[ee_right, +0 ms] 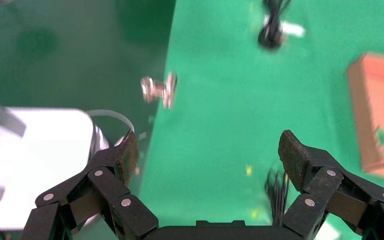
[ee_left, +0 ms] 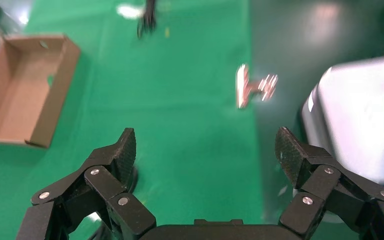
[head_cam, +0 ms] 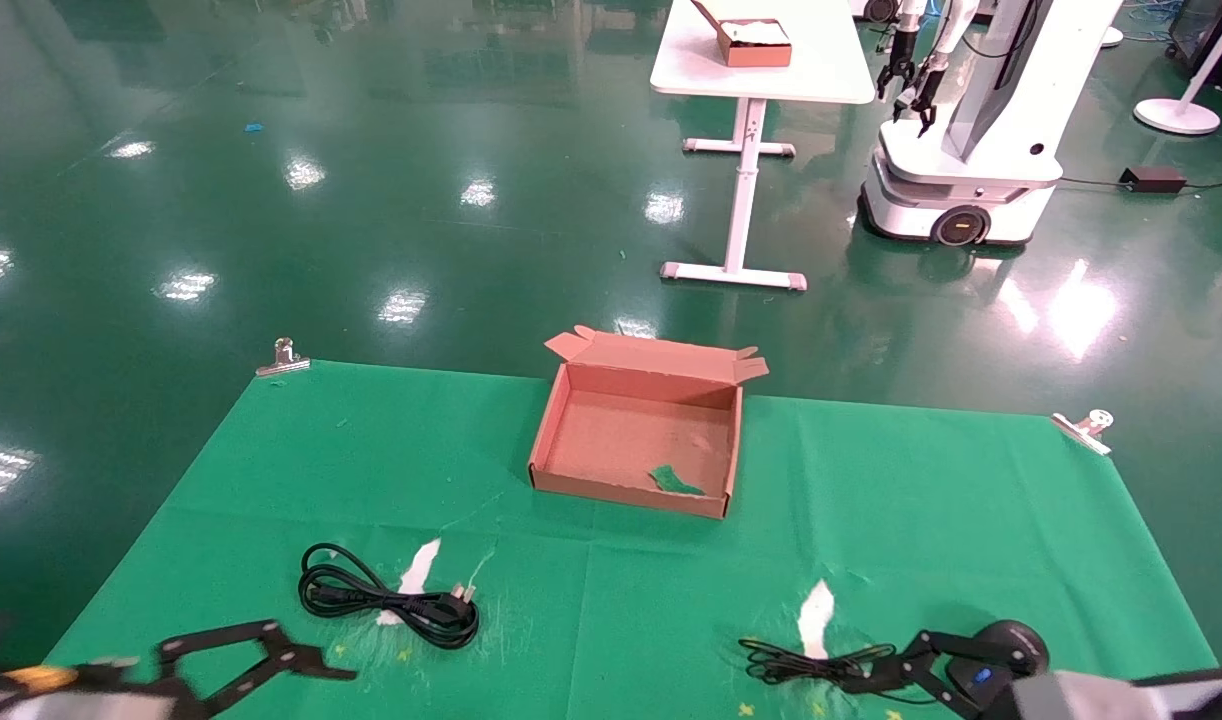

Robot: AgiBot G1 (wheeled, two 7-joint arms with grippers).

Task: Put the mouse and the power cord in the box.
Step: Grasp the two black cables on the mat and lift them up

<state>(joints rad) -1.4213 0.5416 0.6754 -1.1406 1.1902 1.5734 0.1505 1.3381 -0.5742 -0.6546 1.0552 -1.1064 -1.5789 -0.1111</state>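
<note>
The box (head_cam: 636, 440) sits open in the middle of the head view, flap lid folded back away from the robot, so the tray is an easy drop target from above. Nothing task-related is in it yet, just a small green scrap (head_cam: 676, 481) in its lower right corner.

The power cord (head_cam: 386, 595) lies coiled at lower left of the frame, pronged plug pointing right, well apart from the box. The mouse (head_cam: 1011, 638) is at lower right with its thin bundled cable trailing left across the green cloth (head_cam: 871, 500). Both items are parked on their own side, probably so each arm gets one.

The left gripper (head_cam: 271, 655) hovers at the bottom left, near the cord but not touching, fingers spread wide with nothing between them. The right gripper (head_cam: 916, 665) is at bottom right, just beside the mouse and over its cable, also wide open and empty, which the right wrist view confirms (ee_right: 207, 155). Looks like neither pickup has started.
</note>
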